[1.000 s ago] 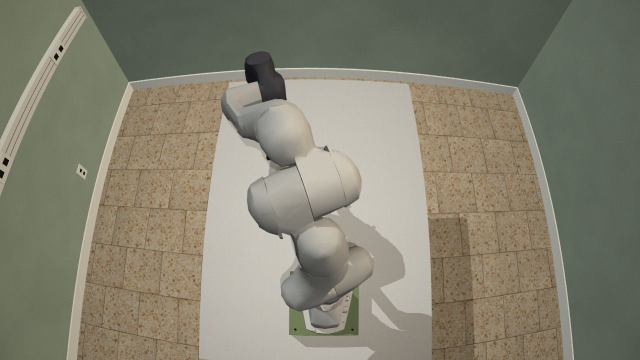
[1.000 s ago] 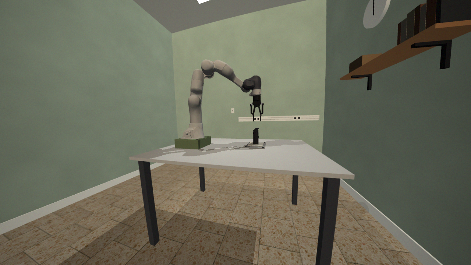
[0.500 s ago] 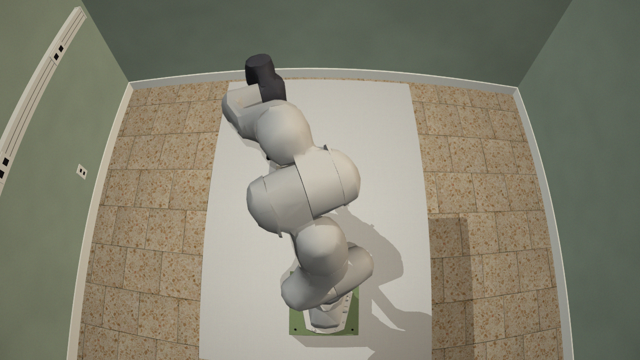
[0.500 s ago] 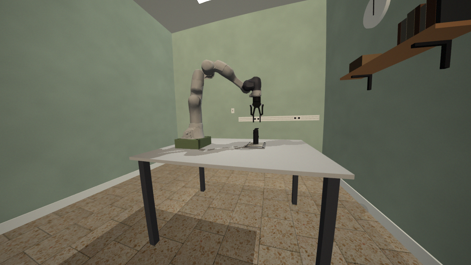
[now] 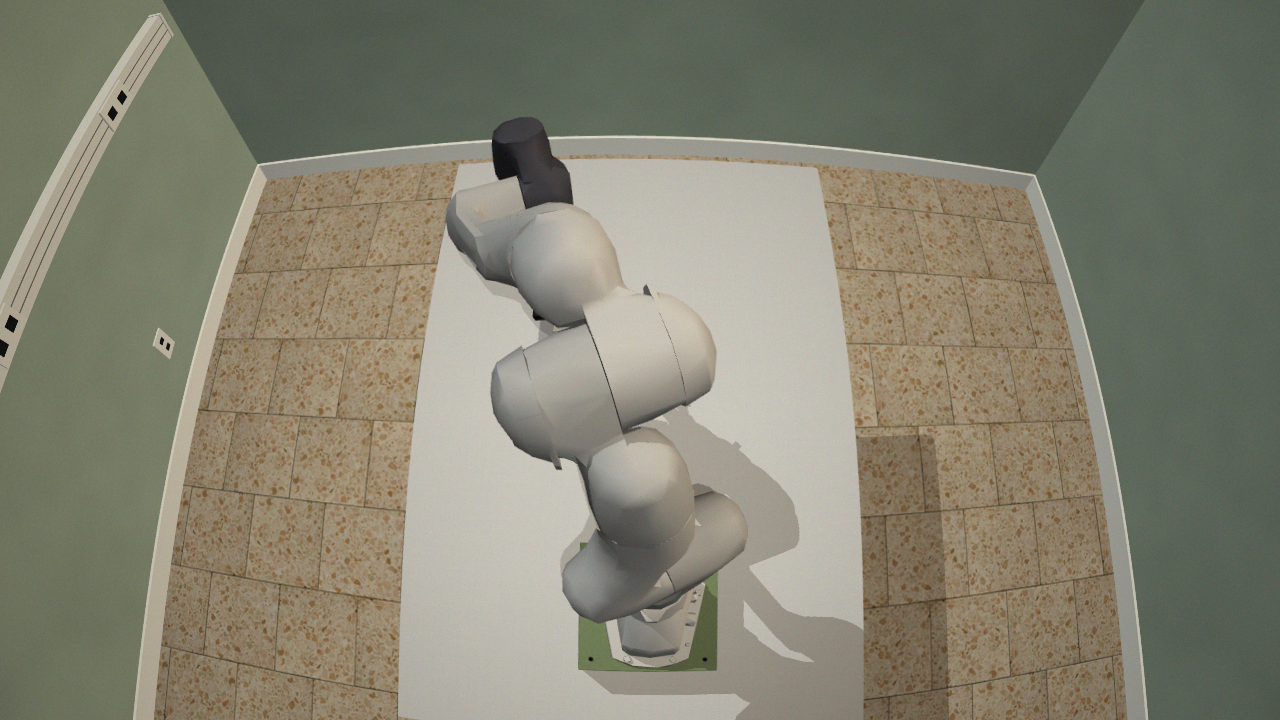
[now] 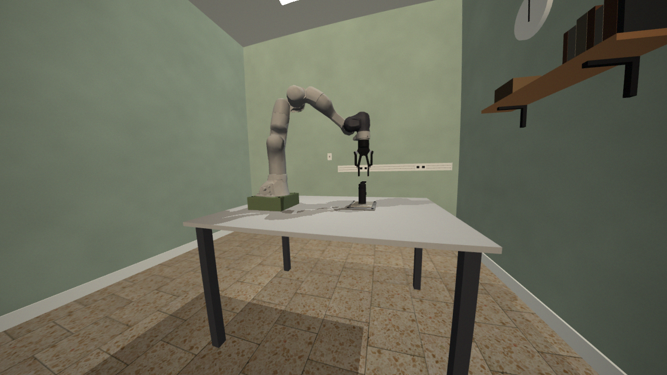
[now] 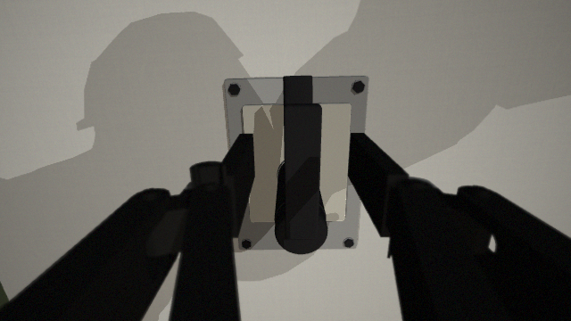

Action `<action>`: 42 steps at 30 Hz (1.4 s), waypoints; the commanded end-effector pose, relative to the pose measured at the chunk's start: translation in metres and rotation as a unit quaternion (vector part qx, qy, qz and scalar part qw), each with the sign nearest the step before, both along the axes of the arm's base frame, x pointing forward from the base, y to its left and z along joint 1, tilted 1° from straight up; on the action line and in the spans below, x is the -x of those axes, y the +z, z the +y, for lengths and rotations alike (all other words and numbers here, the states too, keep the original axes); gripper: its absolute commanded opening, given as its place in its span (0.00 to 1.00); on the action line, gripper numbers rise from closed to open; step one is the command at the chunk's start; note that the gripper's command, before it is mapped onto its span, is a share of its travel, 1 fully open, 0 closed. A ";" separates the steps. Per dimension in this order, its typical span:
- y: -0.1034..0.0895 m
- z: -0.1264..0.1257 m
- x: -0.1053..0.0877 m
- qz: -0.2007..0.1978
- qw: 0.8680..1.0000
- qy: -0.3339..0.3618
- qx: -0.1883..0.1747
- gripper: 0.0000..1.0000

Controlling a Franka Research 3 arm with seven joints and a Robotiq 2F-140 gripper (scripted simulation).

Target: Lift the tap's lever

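The black tap [image 6: 362,190] [image 7: 302,223] stands upright on a grey bolted base plate [image 6: 369,208] [image 7: 268,87] on the white table [image 6: 396,223] [image 5: 760,313]. In the wrist view its black lever [image 7: 302,129] runs from the round body toward the plate's far edge. My gripper [image 6: 362,172] [image 7: 301,154] hangs straight above the tap, pointing down, with a clear gap over its top. The fingers stand partly open, one to each side of the tap as seen from above, and hold nothing. In the overhead view the arm hides the tap and the fingers.
The arm's green mounting base [image 6: 272,201] [image 5: 590,649] sits midway along the table's left end in the exterior view. A wall shelf [image 6: 573,60] hangs on the right, far from the arm. The room's walls stand close around the table.
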State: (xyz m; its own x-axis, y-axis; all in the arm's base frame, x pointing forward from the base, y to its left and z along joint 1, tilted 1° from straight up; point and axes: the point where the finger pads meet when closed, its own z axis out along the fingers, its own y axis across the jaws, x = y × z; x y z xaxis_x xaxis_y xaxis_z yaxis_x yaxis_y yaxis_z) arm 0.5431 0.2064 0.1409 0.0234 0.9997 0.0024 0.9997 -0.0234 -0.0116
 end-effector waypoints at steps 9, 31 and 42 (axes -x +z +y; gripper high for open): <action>-0.016 0.002 -0.002 -0.003 1.000 0.002 -0.003 0.44; -0.024 0.002 -0.002 -0.003 1.000 0.002 -0.003 0.44; -0.024 0.002 -0.002 -0.003 1.000 0.002 -0.003 0.44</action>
